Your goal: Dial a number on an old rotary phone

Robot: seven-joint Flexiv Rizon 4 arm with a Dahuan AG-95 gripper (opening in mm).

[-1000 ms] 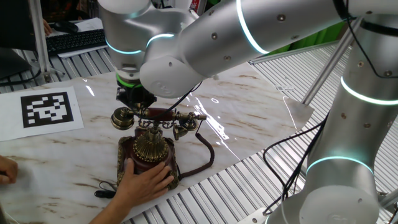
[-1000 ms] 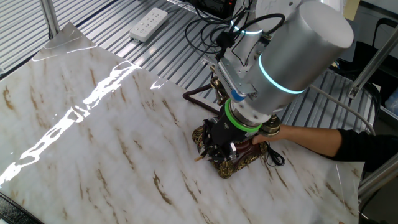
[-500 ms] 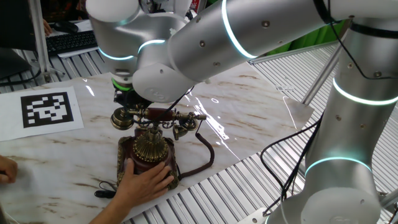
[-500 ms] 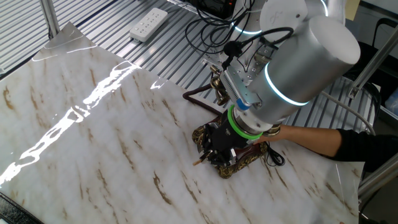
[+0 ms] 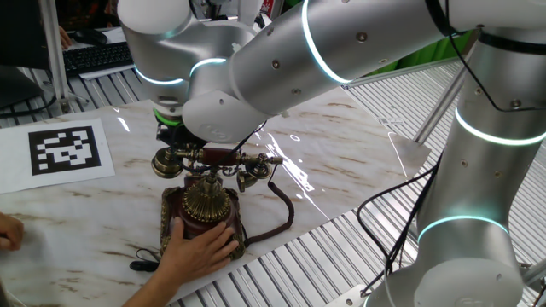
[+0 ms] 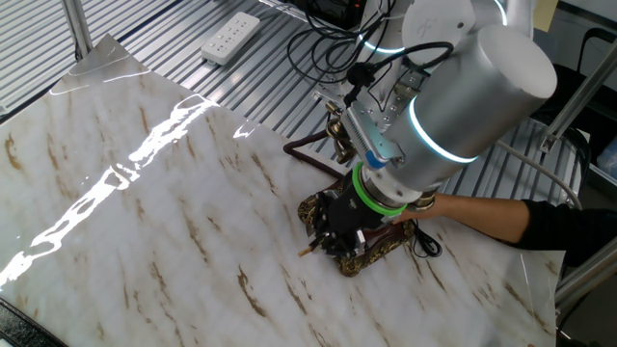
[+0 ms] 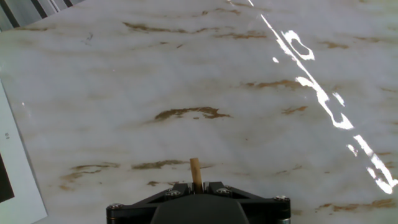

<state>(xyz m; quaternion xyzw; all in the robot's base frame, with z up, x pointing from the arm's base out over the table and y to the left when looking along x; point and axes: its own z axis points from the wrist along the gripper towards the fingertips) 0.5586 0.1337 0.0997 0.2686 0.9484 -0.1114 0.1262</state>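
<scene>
Marble-patterned tabletop (image 6: 145, 193), printed marker sheet (image 5: 60, 152) (black-and-white squares), white power strip (image 6: 229, 38), black keyboard (image 5: 102, 55)

No readable text, brand or number anywhere. Only sign: a black-and-white square fiducial marker (image 5: 65, 149) printed on a white sheet (image 5: 17, 166) lying flat on the marble table (image 5: 341, 162). The sheet's edge (image 7: 18, 186) shows in the hand view, print there too small to read.

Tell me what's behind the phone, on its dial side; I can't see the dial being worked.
The gripper, shut on a wooden stick, sits there behind the rotary phone. The dial itself is covered.
</scene>
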